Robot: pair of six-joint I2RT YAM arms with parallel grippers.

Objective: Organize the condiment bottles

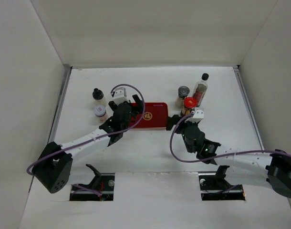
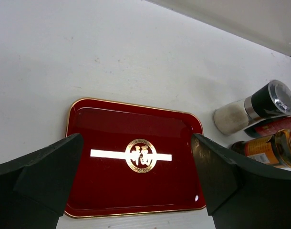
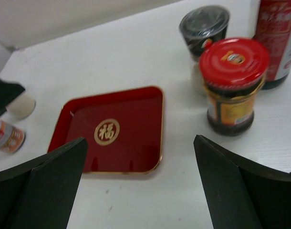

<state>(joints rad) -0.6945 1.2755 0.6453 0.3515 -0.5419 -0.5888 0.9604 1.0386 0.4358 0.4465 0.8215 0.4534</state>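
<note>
Jaws of both arms stand wide apart and grasp nothing. The left gripper (image 2: pixel 137 143) hangs over the red tray (image 2: pixel 102 129), and the right gripper (image 3: pixel 140 142) faces the same tray from the other side. None of the bottles is on the tray.

I think the first danger is that the two arms meet, because both point at the tray and are close together. A finger that touches the tray rim could also push it along the table.

The pink-lidded jar (image 1: pixel 100 111) and, behind it, the black-capped white bottle (image 1: pixel 97 94) stand left of the tray, close to the left wrist. A turn of that wrist may sweep them over.

On the right, the red-lidded jar (image 3: pixel 230 90) is just ahead of the right gripper. The grey-lidded jar (image 3: pixel 205 24) and the tall clear bottle (image 1: pixel 201 88) stand close behind it. A finger going around the red-lidded jar may knock a neighbour, and the tall clear bottle looks easiest to tip.

The tray carries a round gold emblem (image 2: pixel 141 155) with the character 福. The red lid has a small gold mark, its jar an orange label, and the tall bottle a red label with white writing; all are too blurred to read.
</note>
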